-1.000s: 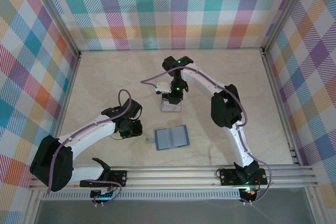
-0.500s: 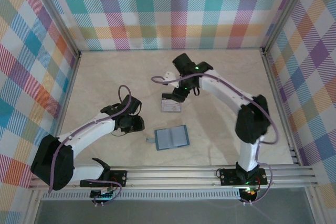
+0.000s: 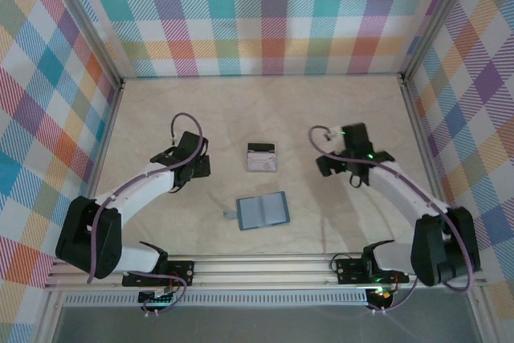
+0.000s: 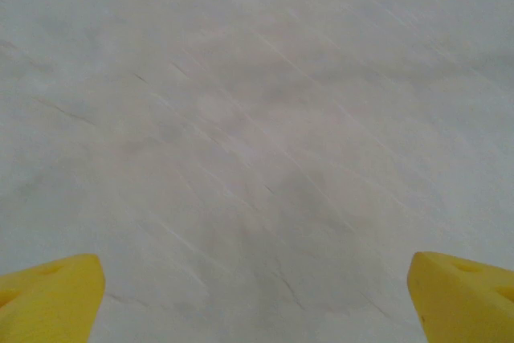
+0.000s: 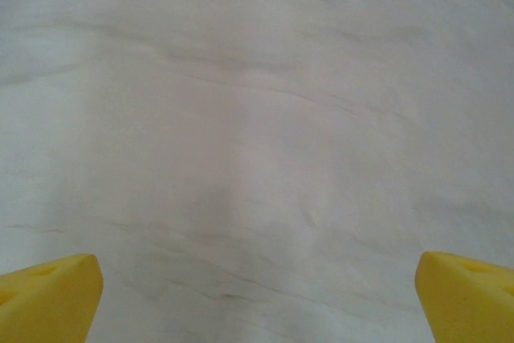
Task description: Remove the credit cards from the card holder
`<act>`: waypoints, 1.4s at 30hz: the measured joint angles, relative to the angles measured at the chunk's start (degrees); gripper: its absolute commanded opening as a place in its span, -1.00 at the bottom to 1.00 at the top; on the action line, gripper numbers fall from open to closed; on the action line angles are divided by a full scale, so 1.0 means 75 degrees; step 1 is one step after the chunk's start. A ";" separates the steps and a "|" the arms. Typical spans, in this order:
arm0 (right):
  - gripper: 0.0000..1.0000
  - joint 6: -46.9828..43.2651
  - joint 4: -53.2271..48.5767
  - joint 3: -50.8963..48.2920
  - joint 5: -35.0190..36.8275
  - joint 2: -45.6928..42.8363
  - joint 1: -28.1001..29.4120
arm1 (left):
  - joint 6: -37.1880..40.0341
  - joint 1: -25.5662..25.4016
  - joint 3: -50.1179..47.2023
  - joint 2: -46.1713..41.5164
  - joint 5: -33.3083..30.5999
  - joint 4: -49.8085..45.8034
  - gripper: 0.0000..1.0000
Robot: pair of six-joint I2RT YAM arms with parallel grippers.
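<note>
The card holder lies open and flat on the table, teal-blue, with its little tab at the left. The credit cards lie on the table just beyond it, pale with a dark band along the far edge. My left gripper hovers to the left of the cards, apart from them. My right gripper hovers to their right, also apart. In the left wrist view the yellow fingertips stand wide apart over bare table, so the left gripper is open. The right gripper is open too, with its fingertips far apart and nothing between them.
The pale marbled table is fenced by checked cloth walls on three sides. A metal rail with the arm bases runs along the near edge.
The right arm has swung from over the cards out to the right, and its jaws have opened. The left gripper has drawn back up and left, away from the card holder, and opened.
</note>
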 measured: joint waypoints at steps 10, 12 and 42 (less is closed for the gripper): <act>0.99 0.1102 0.3914 -0.2022 -0.0425 0.0539 -0.1361 | 0.1317 0.1655 -0.1603 0.0152 0.0469 0.3902 0.98; 0.99 0.1160 0.4593 -0.2063 -0.0641 0.0833 -0.1361 | 0.1425 0.1871 -0.1757 0.0516 0.0726 0.4523 0.98; 0.99 0.1527 0.8067 -0.2308 -0.1647 0.2235 -0.1830 | 0.2398 0.2387 -0.2763 0.1582 0.2783 0.8950 1.00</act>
